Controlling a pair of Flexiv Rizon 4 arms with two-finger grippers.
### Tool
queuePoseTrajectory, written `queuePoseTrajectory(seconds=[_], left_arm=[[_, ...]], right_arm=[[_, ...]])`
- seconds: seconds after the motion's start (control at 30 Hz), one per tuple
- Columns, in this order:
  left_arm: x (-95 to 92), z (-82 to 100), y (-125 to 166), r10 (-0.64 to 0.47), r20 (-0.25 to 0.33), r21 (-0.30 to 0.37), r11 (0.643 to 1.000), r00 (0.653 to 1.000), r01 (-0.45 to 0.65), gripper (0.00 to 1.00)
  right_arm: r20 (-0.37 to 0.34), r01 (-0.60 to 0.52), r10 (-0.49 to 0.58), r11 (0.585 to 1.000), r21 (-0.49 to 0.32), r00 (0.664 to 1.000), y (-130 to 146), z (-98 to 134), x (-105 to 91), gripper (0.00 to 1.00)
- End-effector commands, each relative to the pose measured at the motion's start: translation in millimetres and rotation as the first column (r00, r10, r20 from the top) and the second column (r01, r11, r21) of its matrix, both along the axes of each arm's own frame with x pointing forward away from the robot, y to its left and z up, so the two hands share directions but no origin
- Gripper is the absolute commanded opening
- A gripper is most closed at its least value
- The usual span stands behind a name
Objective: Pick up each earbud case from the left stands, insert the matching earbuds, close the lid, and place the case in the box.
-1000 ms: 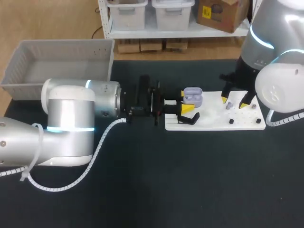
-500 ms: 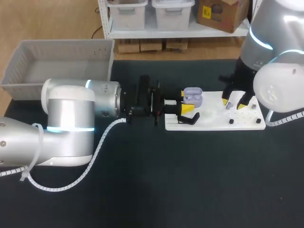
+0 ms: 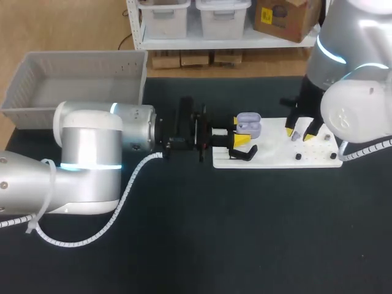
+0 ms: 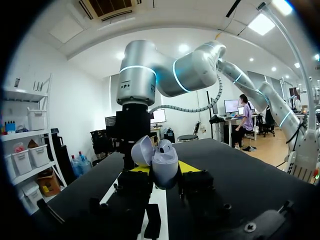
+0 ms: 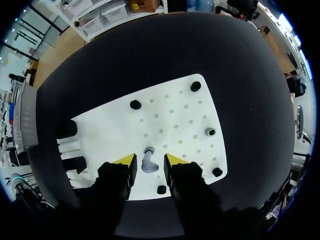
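The open case is held clamped in the left tool over one end of the board. An earbud stands on the board between the spread fingers of the right tool, seemingly untouched. It should be centred, pinched gently and lifted straight.

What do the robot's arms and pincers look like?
The left arm and right arm are thick, rounded, glossy silver-grey tubes with glowing pale-blue rings. A white coiled cable runs along each. Wrists are black; the left pincer and right pincer have black fingers with yellow tips.
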State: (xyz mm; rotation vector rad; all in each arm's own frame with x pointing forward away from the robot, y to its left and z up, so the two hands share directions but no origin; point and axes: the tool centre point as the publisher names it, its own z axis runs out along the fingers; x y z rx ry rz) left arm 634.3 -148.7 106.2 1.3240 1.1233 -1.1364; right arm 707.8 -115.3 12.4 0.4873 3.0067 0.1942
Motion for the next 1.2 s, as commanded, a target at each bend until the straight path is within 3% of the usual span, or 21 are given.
queuePoseTrajectory(seconds=[0.03, 0.27, 0.33, 0.37, 0.57, 0.77, 0.97, 1.2], left_arm=[[-1.6, -0.5, 0, 0.005, 0.003, -0.002, 1.000, 1.000, -0.005, 0.00], [-1.6, -0.5, 0, 0.005, 0.003, -0.002, 1.000, 1.000, -0.005, 0.00], [-1.6, -0.5, 0, 0.005, 0.003, -0.002, 1.000, 1.000, -0.005, 0.00], [-1.6, -0.5, 0, 0.005, 0.003, -0.002, 1.000, 1.000, -0.005, 0.00], [-1.6, -0.5, 0, 0.005, 0.003, -0.002, 1.000, 1.000, -0.005, 0.00], [-1.6, -0.5, 0, 0.005, 0.003, -0.002, 1.000, 1.000, -0.005, 0.00], [-1.6, -0.5, 0, 0.005, 0.003, -0.002, 1.000, 1.000, -0.005, 0.00], [-1.6, -0.5, 0, 0.005, 0.003, -0.002, 1.000, 1.000, -0.005, 0.00]], right_arm=[[-0.003, 0.001, -0.001, 1.000, -0.004, 1.000, 1, -1, 1.1, 0.31], [-0.006, 0.000, 0.000, 1.000, -0.013, 1.000, 3, -2, 0.7, 0.18], [-0.007, 0.004, -0.004, 1.000, -0.018, 1.000, 2, -3, 0.5, 0.10], [-0.007, 0.005, -0.005, 1.000, -0.019, 1.000, 2, -3, 0.2, 0.00], [-0.011, 0.017, -0.017, 1.000, -0.019, 1.000, -1, 2, -4.2, 0.00], [-0.013, 0.024, -0.024, 1.000, 0.015, 1.000, -5, 21, -11.5, 0.00], [-0.008, 0.031, -0.031, 0.998, 0.052, 0.999, -15, 49, -18.4, 0.00], [-0.006, -0.014, 0.015, 0.997, 0.070, 1.000, -27, 98, -31.4, 0.00]])
